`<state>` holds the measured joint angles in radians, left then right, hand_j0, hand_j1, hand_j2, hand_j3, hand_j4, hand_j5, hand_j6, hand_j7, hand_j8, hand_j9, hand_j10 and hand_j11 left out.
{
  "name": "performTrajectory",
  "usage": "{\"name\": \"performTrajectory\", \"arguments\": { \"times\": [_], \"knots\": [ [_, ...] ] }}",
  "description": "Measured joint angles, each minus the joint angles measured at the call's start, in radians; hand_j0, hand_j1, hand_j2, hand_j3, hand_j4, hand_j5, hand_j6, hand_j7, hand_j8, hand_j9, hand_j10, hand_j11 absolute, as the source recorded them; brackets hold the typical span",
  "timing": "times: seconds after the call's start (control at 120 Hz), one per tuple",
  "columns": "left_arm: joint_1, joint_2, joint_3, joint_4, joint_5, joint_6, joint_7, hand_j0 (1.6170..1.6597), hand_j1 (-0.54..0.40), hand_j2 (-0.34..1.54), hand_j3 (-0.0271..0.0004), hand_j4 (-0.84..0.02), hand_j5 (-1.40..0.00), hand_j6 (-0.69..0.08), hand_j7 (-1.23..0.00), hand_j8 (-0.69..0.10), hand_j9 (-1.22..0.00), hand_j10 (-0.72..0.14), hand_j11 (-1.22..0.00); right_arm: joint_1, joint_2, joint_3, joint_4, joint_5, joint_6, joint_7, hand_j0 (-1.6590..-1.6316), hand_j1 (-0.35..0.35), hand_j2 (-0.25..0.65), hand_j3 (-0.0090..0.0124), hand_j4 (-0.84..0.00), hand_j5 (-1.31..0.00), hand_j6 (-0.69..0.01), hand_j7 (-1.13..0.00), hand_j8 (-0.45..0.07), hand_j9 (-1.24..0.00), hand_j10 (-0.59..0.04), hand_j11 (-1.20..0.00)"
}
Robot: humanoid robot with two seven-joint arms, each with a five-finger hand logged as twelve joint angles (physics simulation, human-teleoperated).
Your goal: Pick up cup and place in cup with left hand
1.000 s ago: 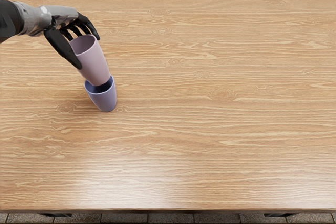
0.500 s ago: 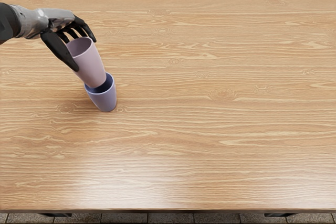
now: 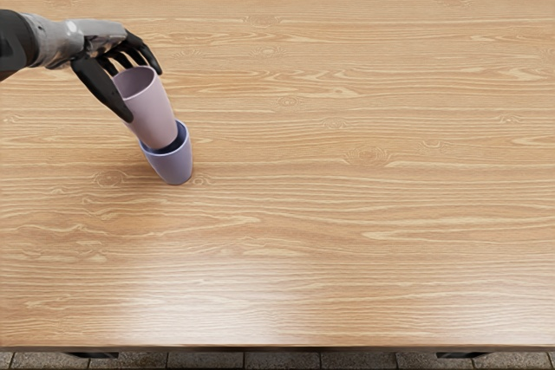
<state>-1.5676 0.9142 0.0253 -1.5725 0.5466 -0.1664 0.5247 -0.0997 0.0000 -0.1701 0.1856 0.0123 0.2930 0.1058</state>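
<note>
A light wood-grained table (image 3: 347, 231) carries a bluish-purple cup (image 3: 174, 167) standing upright on its top.

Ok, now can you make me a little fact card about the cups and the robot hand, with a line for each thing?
Left hand: holding the pink cup near its top, fingers at its sides
Pink cup: mouth up, bottom at the blue-purple cup's opening
Blue-purple cup: standing on the table, mouth up
Cup in cup: not all the way; how deep, I can't tell
Table: light brown wood
Right hand: not in view
</note>
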Motion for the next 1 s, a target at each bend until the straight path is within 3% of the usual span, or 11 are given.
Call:
{"name": "performTrajectory", "arguments": {
  "times": [0.433, 0.667, 0.942, 1.0],
  "knots": [
    [0.012, 0.000, -0.004, 0.000, 0.005, 0.042, -0.001, 1.6543, -0.077, 0.06, 0.0000, -0.466, -0.66, -0.318, -0.66, -0.308, -0.65, -0.453, -0.66, 0.000, 0.000, 0.000, 0.000, 0.000, 0.000, 0.000, -1.6581, -0.335, -0.002, 0.0000, -0.011, -0.01, -0.011, -0.01, -0.011, -0.01, -0.011, -0.01],
    [0.012, -0.008, -0.007, 0.000, 0.002, 0.046, -0.006, 1.6568, -0.011, 0.06, 0.0000, -0.341, -0.46, -0.296, -0.46, -0.292, -0.46, -0.337, -0.46, 0.000, 0.000, 0.000, 0.000, 0.000, 0.000, 0.000, -1.6581, -0.335, -0.002, 0.0000, -0.011, -0.01, -0.011, -0.01, -0.011, -0.01, -0.011, -0.01],
    [0.012, -0.011, -0.009, -0.014, -0.006, 0.039, -0.008, 1.6577, 0.047, 0.05, 0.0000, -0.267, -0.35, -0.255, -0.35, -0.254, -0.35, -0.265, -0.35, 0.000, 0.000, 0.000, 0.000, 0.000, 0.000, 0.000, -1.6581, -0.335, -0.002, 0.0000, -0.011, -0.01, -0.011, -0.01, -0.011, -0.01, -0.011, -0.01],
    [0.011, -0.021, -0.009, -0.016, -0.007, 0.036, -0.008, 1.6578, 0.095, 0.04, 0.0000, -0.224, -0.29, -0.216, -0.29, -0.215, -0.29, -0.223, -0.29, 0.000, 0.000, 0.000, 0.000, 0.000, 0.000, 0.000, -1.6581, -0.335, -0.002, 0.0000, -0.011, -0.01, -0.011, -0.01, -0.011, -0.01, -0.011, -0.01]
  ]
}}
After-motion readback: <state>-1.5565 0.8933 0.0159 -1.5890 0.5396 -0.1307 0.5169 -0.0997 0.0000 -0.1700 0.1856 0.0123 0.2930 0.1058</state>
